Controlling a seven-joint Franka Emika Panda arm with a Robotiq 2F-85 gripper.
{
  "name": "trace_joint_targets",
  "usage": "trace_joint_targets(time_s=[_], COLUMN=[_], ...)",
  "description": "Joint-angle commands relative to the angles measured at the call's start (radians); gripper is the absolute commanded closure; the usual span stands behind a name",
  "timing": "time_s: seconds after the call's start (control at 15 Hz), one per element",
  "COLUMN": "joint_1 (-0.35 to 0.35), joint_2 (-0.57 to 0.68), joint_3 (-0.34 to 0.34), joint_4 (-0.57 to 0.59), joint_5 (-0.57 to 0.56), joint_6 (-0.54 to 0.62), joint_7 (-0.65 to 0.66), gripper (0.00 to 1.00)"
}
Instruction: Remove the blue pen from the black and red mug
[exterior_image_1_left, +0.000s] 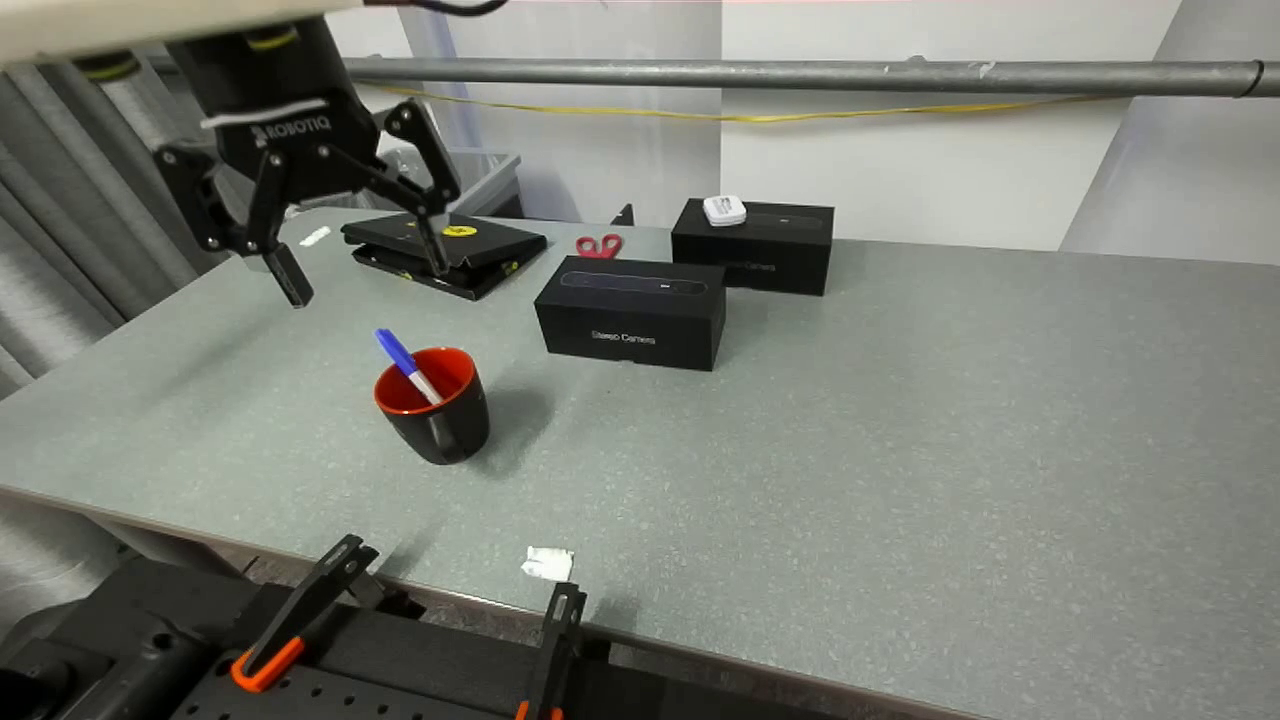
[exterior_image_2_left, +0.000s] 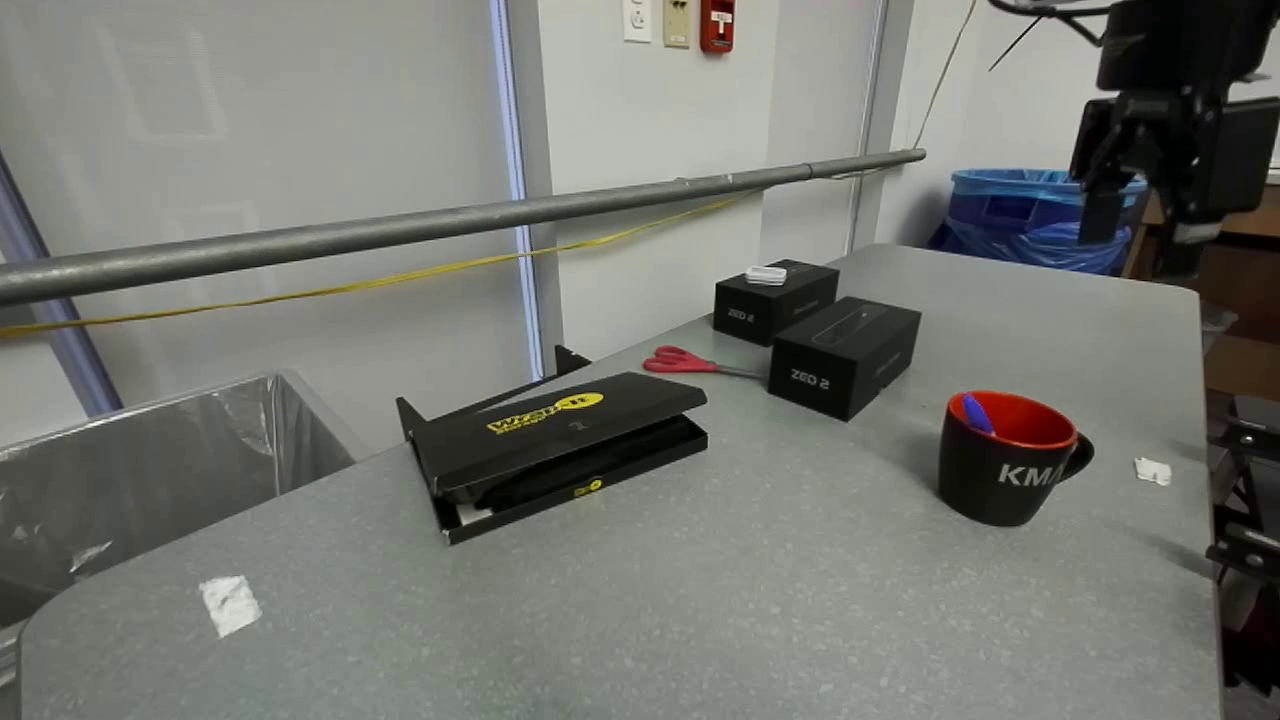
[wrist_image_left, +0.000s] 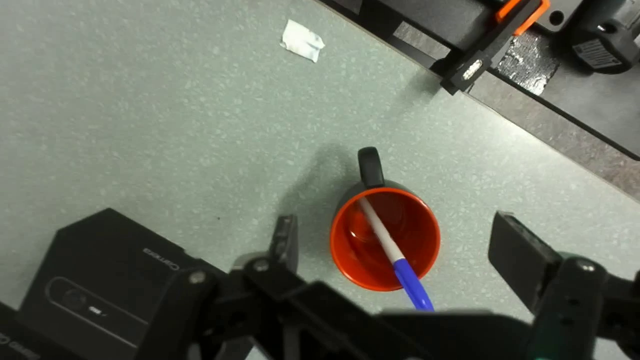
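Found pen (wrist_image_left: 394, 250) leaning in mug (exterior_image_1_left: 452, 420), with blue end past its rim, well below the wide-parted, empty tool (exterior_image_1_left: 367, 280) and running aslant to the closing line.

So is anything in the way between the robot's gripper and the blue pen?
Nothing visible is. The open gripper hangs higher than the blue pen, whose blue end pokes out over the rim of the black and red mug. The mug's wall surrounds the white part, and the black box nearest the mug stands apart.
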Motion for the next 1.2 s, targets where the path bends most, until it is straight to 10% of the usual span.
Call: trace_joint_targets(time_s=[0.0,1.13], joint_1=[0.022,0.011], joint_2=[0.204,0.381], joint_3=[0.031,0.113], joint_4=[0.092,0.172], joint_5=[0.027,-0.076], joint_6=[0.073,0.101], joint_7=[-0.025,0.051], gripper=[0.00,0.00])
